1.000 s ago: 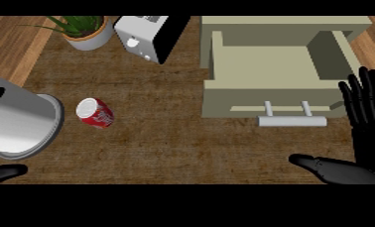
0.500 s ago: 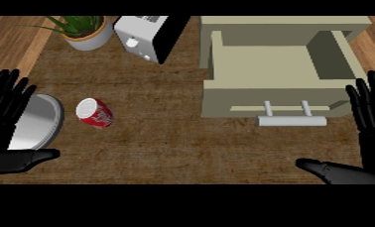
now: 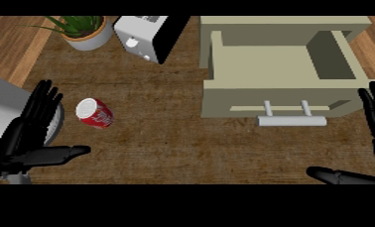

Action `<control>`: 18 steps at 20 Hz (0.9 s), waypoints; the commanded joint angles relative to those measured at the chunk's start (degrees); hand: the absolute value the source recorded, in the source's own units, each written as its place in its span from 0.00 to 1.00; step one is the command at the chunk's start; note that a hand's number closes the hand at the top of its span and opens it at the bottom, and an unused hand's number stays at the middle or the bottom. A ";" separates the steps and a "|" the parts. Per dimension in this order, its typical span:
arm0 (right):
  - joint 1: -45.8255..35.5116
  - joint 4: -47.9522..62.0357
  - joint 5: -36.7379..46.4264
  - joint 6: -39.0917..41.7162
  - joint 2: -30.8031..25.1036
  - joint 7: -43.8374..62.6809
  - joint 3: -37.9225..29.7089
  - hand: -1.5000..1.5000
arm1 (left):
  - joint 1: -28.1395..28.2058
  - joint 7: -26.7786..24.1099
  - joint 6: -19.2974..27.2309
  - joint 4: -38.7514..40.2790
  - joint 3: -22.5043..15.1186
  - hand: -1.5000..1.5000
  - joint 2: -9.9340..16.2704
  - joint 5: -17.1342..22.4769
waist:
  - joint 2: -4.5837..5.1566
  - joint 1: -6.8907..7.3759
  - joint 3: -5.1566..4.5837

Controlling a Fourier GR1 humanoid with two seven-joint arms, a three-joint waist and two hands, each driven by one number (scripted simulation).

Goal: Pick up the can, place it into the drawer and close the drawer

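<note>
A red can (image 3: 95,113) with a pale top lies on the brown counter at the left. My left hand (image 3: 29,132) is open just left of it, fingers straight and pointing up, thumb stretched toward the right below the can, not touching it. The beige drawer (image 3: 282,70) stands pulled open at the upper right, its inside bare, with a pale bar handle (image 3: 291,120) on its front. My right hand (image 3: 344,175) shows only at the right edge, open, thumb along the bottom and fingertips near the drawer's front corner.
A potted green plant (image 3: 82,31) stands at the back left. A white and black toaster (image 3: 150,36) sits beside it. A grey rounded object (image 3: 11,97) lies partly behind my left hand at the left edge. Wood flooring shows past the counter's left side.
My left hand has come up into view and moved right, toward the can, covering most of the grey object. My right hand has slid further toward the right edge. The can has not moved.
</note>
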 commanded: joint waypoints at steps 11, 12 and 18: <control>1.47 -4.26 -1.40 1.85 0.27 3.17 -3.19 0.00 | -3.91 -15.91 1.28 22.15 2.07 0.00 0.08 -4.03 | 0.00 0.05 0.00; 3.80 -4.85 -1.76 3.21 0.95 0.48 -2.98 0.00 | -4.35 -17.47 2.77 25.08 1.61 0.00 -1.60 -4.85 | 0.01 -0.07 0.00; 7.06 -7.82 -3.70 4.65 2.38 0.92 -4.87 0.00 | -5.68 -17.71 2.51 29.67 2.13 0.00 0.40 -4.55 | -0.03 -0.11 0.02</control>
